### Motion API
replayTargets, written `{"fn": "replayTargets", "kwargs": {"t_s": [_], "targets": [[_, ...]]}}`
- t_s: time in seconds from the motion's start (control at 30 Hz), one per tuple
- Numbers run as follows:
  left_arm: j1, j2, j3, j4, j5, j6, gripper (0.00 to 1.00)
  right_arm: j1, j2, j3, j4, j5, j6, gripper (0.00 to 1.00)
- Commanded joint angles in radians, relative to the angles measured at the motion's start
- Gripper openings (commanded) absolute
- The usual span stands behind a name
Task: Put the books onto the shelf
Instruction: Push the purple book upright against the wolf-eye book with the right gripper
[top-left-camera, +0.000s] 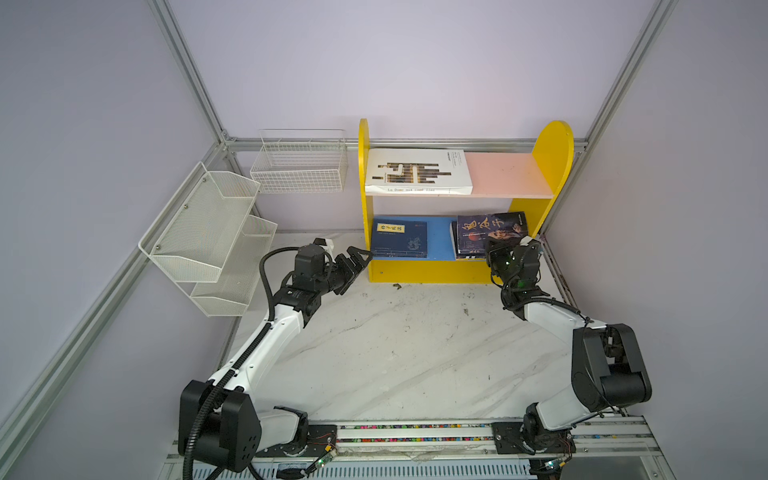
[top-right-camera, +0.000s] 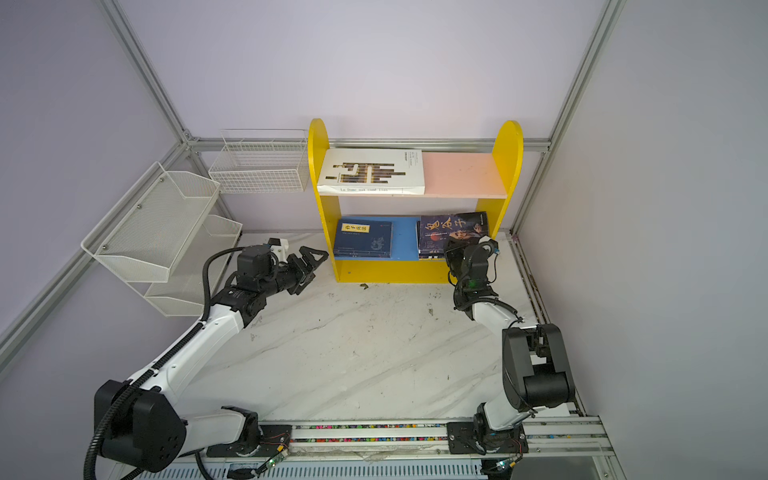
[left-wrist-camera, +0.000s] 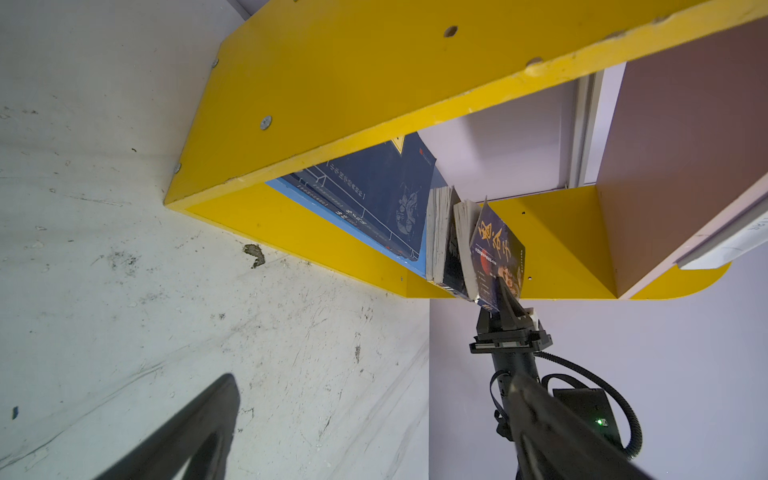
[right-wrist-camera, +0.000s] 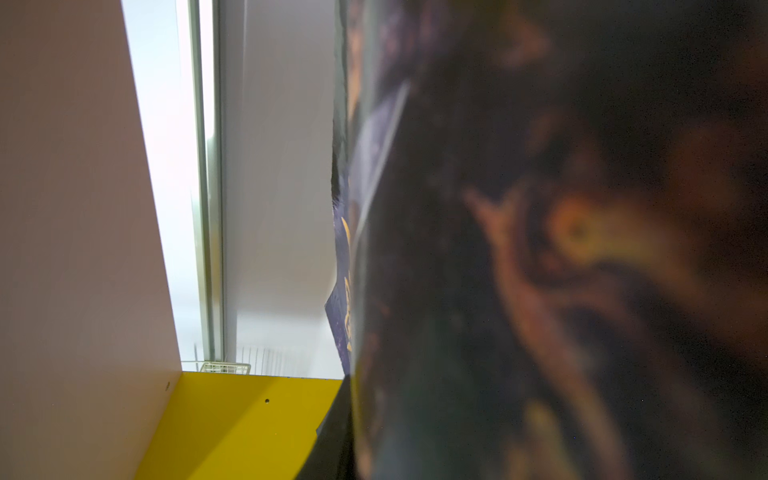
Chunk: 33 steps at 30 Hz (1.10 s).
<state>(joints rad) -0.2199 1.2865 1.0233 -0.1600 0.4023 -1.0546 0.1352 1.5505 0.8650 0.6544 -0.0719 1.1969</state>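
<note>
Both top views: high over the front edge, tilted down toward the back wall; near-identical field, covering the whole tabletop (top-left-camera: 395, 353) and shelf (top-left-camera: 432, 272). Left wrist: low, close, looking along the shelf's lower tier to the dark-blue book (left-wrist-camera: 496, 253). Right wrist: almost against that cover, blurred.

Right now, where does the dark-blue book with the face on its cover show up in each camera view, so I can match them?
Top view: dark-blue face book at the right end of the blue lower board.
Top view: same spot, nearer the picture's centre.
Left wrist: outermost beside other books, its cover pinched at a corner by the right gripper.
Right wrist: blurred cover against the lens.
Shared landmark: pink upper board.
</note>
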Motion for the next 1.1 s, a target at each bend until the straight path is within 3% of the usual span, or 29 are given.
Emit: {"fn": "replayTargets", "kwargs": {"t_s": [0.0, 0.5, 0.7, 1.07], "targets": [[0.017, -0.009, 0.089, 0.053, 0.046, 0.004, 1.00, -0.020, -0.018, 0.008, 0.053, 0.023, 0.004, 0.19], [0.049, -0.019, 0.060, 0.062, 0.089, 0.002, 1.00, -0.031, 0.114, 0.098, 0.050, -0.022, -0.022, 0.25], [0.062, -0.019, 0.055, 0.069, 0.099, 0.000, 1.00, -0.033, 0.068, 0.126, -0.114, 0.012, 0.007, 0.58], [0.065, 0.020, 0.048, 0.130, 0.127, -0.035, 1.00, -0.032, -0.003, 0.183, -0.399, 0.030, -0.022, 0.72]]}}
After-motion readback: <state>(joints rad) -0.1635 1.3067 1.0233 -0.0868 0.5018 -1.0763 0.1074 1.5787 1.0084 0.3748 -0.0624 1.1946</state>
